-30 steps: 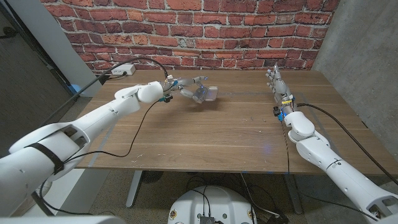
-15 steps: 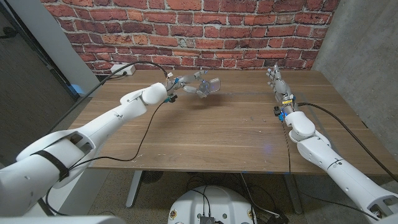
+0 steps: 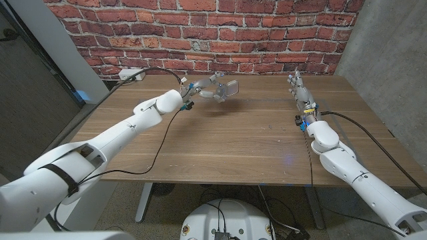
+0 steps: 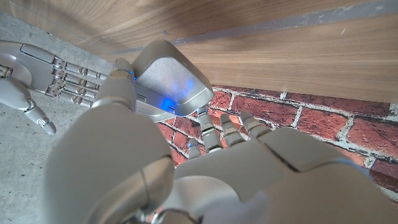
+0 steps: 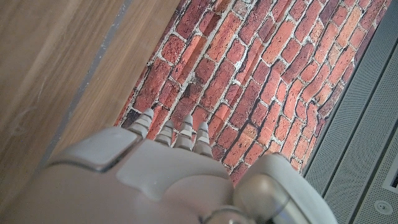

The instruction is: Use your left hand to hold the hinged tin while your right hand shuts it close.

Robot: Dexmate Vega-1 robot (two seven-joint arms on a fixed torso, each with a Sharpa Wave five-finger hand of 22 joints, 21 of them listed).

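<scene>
My left hand point(image 3: 204, 91) holds a small silver hinged tin point(image 3: 227, 88) in the air above the far middle of the wooden table point(image 3: 233, 143). In the left wrist view the tin point(image 4: 166, 76) sits between the fingertips of that hand point(image 4: 186, 168), with its broad rounded face showing a blue glint. A second metal edge shows beneath this face; how far the lid stands apart I cannot tell. My right hand point(image 3: 297, 88) stands near the far right of the table, well apart from the tin, fingers straight and holding nothing point(image 4: 43, 71) point(image 5: 168, 168).
A white power strip point(image 3: 133, 73) lies at the table's far left corner, and a black cable point(image 3: 157, 137) trails from the left wrist across the left half of the table. A brick wall point(image 3: 220, 33) stands right behind the far edge.
My left hand has lifted the tin higher and carried it a little right and farther towards the brick wall. The right arm has stayed where it was.
</scene>
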